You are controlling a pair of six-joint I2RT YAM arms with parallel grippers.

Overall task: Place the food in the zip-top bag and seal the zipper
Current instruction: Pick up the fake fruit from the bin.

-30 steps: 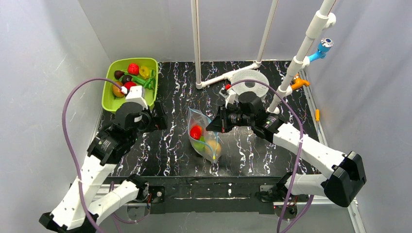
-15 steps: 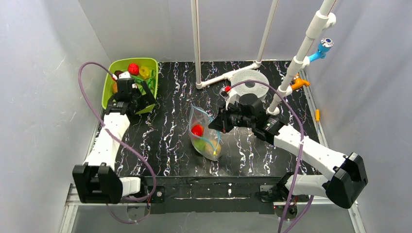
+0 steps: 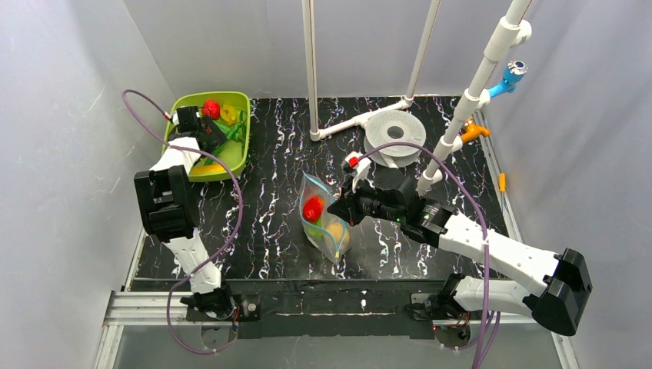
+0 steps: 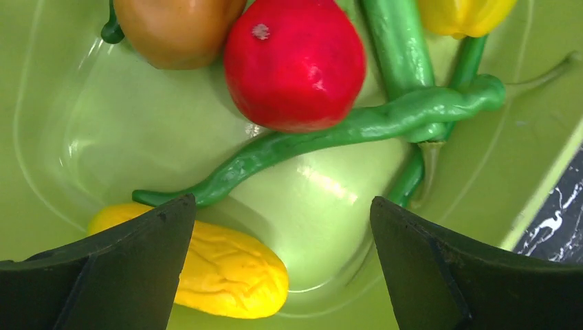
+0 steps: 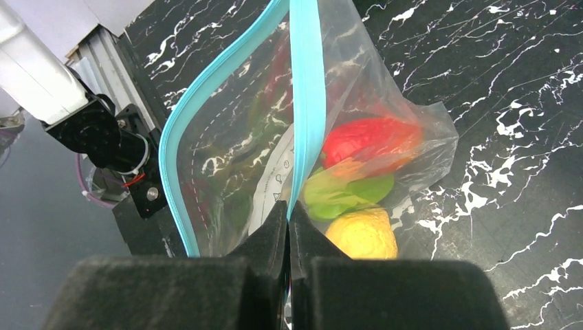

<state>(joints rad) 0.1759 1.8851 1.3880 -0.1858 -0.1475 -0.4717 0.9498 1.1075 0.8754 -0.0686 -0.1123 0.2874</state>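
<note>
The table [image 3: 269, 223] carries the bag [image 3: 327, 219] near its centre. The tray [image 3: 223, 171] sits well to the left of the bag, at the far corner.

The right gripper [image 3: 338, 207] meets the bag's right side. The left gripper [image 3: 201, 129] hangs over the tray, well apart from the bag.

The right wrist view adds what the top view hides:
- The right gripper [image 5: 289, 220] is pinched tight on the zipper [image 5: 307, 103].
- The other strip curves away, so the bag [image 5: 227, 158] has its mouth unsealed.
- The bag holds red [image 5: 371, 141], green [image 5: 347, 192] and yellow [image 5: 361, 234] food.

The left wrist view shows the left gripper [image 4: 280, 206] spread wide and holding nothing. Below it lie a red fruit [image 4: 295, 62] and a green pepper [image 4: 309, 137].
</note>
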